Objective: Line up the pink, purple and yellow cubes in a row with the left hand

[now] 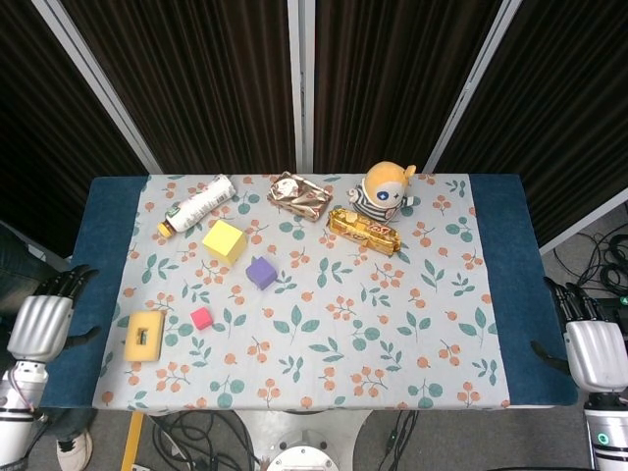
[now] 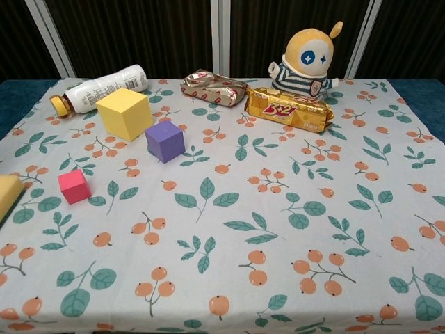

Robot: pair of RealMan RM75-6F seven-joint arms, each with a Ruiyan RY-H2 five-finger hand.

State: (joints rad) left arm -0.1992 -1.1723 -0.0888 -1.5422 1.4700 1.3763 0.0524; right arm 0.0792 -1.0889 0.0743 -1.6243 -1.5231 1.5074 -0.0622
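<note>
Yellow cube (image 2: 124,113), purple cube (image 2: 165,141) and pink cube (image 2: 74,186) sit apart on the counter's (image 1: 496,285) left half — bottle (image 2: 101,87) behind, sponge (image 1: 144,335) beside the pink one. Snack packs (image 2: 288,109) and doll (image 2: 309,59) crowd the back; the middle and right lie open. Only the head view shows my left hand (image 1: 41,322) and right hand (image 1: 591,345) — both empty, fingers loose, at the edges.

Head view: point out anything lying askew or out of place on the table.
The bottle lies tipped on its side near the far left corner, cap toward the left edge. The foil snack pack beside it looks crumpled. Nothing looks spilled.
</note>
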